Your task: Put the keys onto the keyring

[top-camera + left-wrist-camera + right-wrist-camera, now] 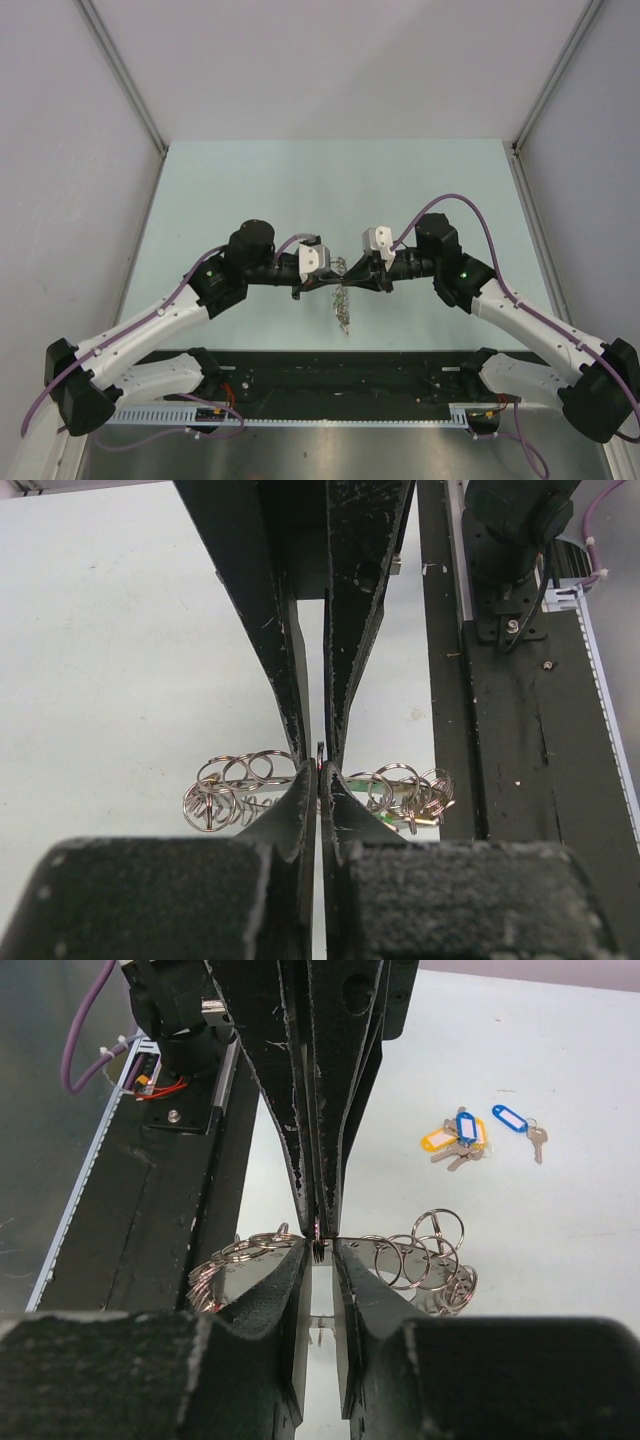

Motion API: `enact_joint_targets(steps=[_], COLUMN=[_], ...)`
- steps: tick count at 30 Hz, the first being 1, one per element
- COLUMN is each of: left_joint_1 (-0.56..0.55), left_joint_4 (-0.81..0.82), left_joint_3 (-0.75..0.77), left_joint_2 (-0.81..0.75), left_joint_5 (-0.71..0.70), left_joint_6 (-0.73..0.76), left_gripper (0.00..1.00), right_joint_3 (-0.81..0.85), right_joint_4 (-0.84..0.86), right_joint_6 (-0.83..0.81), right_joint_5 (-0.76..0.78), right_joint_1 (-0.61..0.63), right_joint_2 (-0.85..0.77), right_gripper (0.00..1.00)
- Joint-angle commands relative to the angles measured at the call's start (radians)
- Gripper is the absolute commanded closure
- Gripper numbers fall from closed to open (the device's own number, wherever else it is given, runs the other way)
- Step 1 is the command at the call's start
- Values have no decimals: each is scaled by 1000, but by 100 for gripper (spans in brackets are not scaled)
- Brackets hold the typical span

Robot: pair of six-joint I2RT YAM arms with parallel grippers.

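Observation:
The keyring (344, 303), a metal ring hung with many small silver split rings, hangs above the table between my two grippers. In the left wrist view its rings (235, 785) spread to both sides of the fingers. My left gripper (336, 274) (319, 772) is shut on the ring's wire. My right gripper (354, 272) (320, 1247) faces it tip to tip and is closing on the same ring (425, 1250), with a narrow gap showing between its fingers. Loose keys (458, 1140) with yellow and blue tags, and one blue-tagged key (512, 1120), lie on the table; they do not show in the top view.
A black rail and cable tray (330, 385) runs along the table's near edge, also in the left wrist view (530, 740). Grey walls (60, 150) enclose the pale green table (330, 190) on three sides.

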Motion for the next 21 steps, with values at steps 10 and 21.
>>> enact_joint_targets(steps=[10, 21], left_joint_1=[20, 97], left_joint_4=[67, 96], left_joint_3=[54, 37], left_joint_2=[-13, -94], left_joint_5=[23, -182], left_joint_6=[-51, -155], left_gripper=[82, 28], right_joint_3=[54, 52], right_joint_4=[-5, -46], right_joint_6=[-18, 3], right_joint_5=[19, 70], right_joint_1=[19, -16], right_joint_2=[-12, -55], right_gripper=[100, 100])
